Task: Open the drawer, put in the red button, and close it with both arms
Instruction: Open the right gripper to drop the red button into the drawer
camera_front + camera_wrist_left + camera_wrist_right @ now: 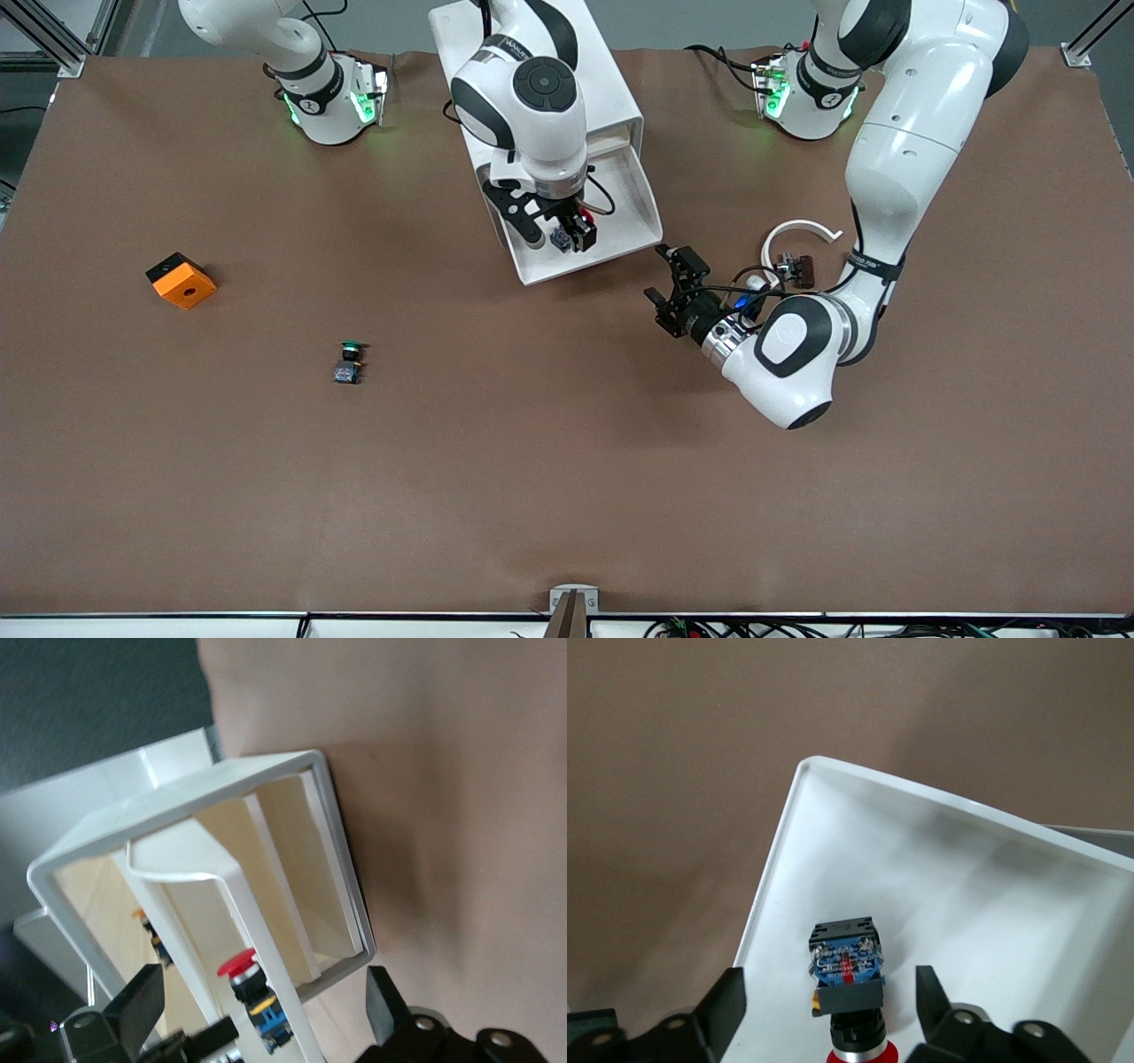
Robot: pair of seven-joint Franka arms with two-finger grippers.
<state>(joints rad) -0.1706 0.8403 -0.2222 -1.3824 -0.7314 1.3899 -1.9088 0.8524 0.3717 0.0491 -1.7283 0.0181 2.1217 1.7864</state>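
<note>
The white drawer (625, 208) stands pulled out of its white cabinet (607, 84). The red button (563, 237) lies on its side on the drawer floor, near the front rim. My right gripper (558, 232) hangs low over the drawer, open, with a finger on each side of the button and not touching it (849, 970). My left gripper (666, 280) is open and empty, well above the table beside the drawer's front corner toward the left arm's end. The left wrist view shows the drawer front (332, 859), its handle (221, 895) and the button (248, 979) inside.
A green-capped button (351, 361) and an orange block (181, 280) sit on the brown table toward the right arm's end. A white curved piece (802, 230) and a small dark part (797, 268) lie by the left arm.
</note>
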